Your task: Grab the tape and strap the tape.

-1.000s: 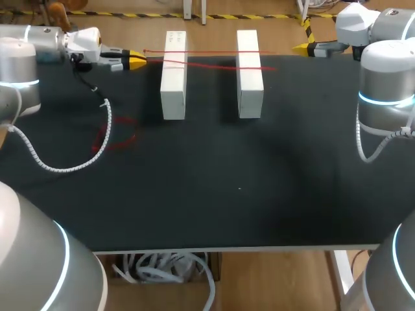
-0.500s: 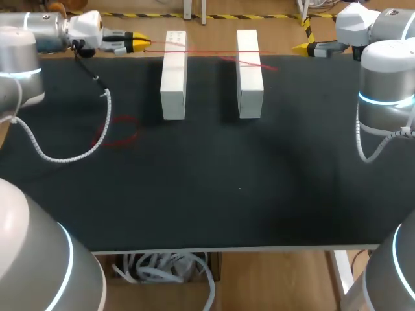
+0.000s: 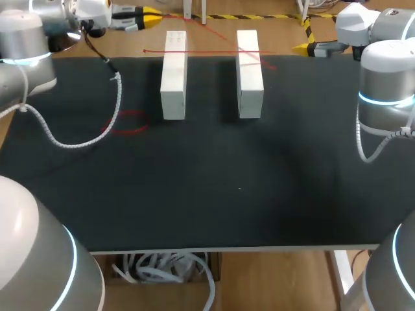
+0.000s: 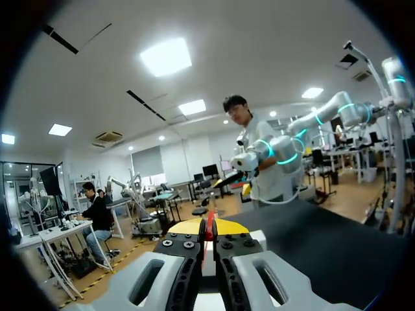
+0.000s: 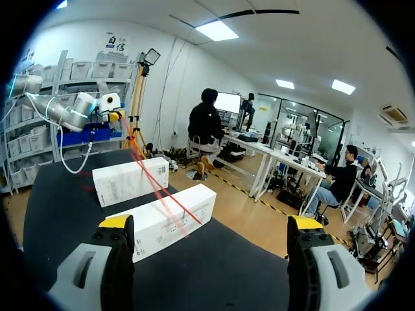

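Note:
A thin red tape runs slanting from my left gripper over the two white boxes. A second strand lies straight across both box tops, and a red loop rests on the mat left of the boxes. The left gripper is shut on the tape end, raised beyond the table's far left edge; in the left wrist view the red tape shows pinched in the gripper. My right gripper stands open and empty at the far right edge, with both boxes and the tape ahead.
The black mat covers the table. A white coiled cable hangs from my left arm and drapes over the mat's left part, close to the red loop.
My left gripper has risen and moved away past the far edge with the tape end, pulling the strand up into a steeper slant over the boxes. The right arm has kept still.

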You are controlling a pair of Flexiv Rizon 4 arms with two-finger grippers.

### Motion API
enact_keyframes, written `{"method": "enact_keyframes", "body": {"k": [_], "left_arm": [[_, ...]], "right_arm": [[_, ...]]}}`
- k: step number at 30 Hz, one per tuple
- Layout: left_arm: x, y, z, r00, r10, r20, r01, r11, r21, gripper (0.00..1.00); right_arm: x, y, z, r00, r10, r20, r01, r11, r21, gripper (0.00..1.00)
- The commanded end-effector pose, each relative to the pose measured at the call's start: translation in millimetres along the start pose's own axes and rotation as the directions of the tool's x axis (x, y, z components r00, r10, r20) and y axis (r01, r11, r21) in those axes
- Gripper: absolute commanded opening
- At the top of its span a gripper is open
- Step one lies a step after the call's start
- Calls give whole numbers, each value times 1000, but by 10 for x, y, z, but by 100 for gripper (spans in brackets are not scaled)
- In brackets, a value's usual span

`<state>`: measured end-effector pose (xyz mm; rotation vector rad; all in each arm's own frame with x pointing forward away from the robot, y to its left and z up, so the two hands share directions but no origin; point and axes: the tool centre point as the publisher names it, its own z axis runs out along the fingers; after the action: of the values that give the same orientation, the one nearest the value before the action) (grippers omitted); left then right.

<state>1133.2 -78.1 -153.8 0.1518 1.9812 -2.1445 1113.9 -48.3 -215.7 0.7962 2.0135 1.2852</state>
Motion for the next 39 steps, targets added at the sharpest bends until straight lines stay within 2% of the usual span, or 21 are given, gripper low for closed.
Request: {"method": "enact_keyframes", "body": {"k": [1,4,9,11,13,15,19,29,39], "left_arm": [[6,-133,203,999,26,43,-26,1000,7,0],[18,-217,329,999,49,-7,-49,997,60,0],[49,-284,518,997,60,-45,-56,995,78,0],[50,-307,587,997,58,-45,-54,995,80,0],[39,-340,654,998,41,-39,-36,993,111,0],[29,-380,708,998,27,-52,-18,984,175,0],[8,-427,806,998,25,-51,-13,975,220,0],[23,-434,958,997,40,-69,-25,979,203,0],[51,-436,974,996,50,-80,-33,979,201,0]], "right_arm": [[-3,-10,1,1000,0,0,0,1000,-4,100],[-3,-10,1,1000,0,0,0,1000,-4,100],[-3,-10,1,1000,0,0,0,1000,-4,100],[-3,-10,1,1000,0,0,0,1000,-4,100],[-3,-10,1,1000,0,0,0,1000,-4,100],[-3,-10,1,1000,0,0,0,1000,-4,100],[-3,-10,1,1000,0,0,0,1000,-4,100],[-3,-10,1,1000,0,0,0,1000,-4,100],[-3,-10,1,1000,0,0,0,1000,-4,100]]}}
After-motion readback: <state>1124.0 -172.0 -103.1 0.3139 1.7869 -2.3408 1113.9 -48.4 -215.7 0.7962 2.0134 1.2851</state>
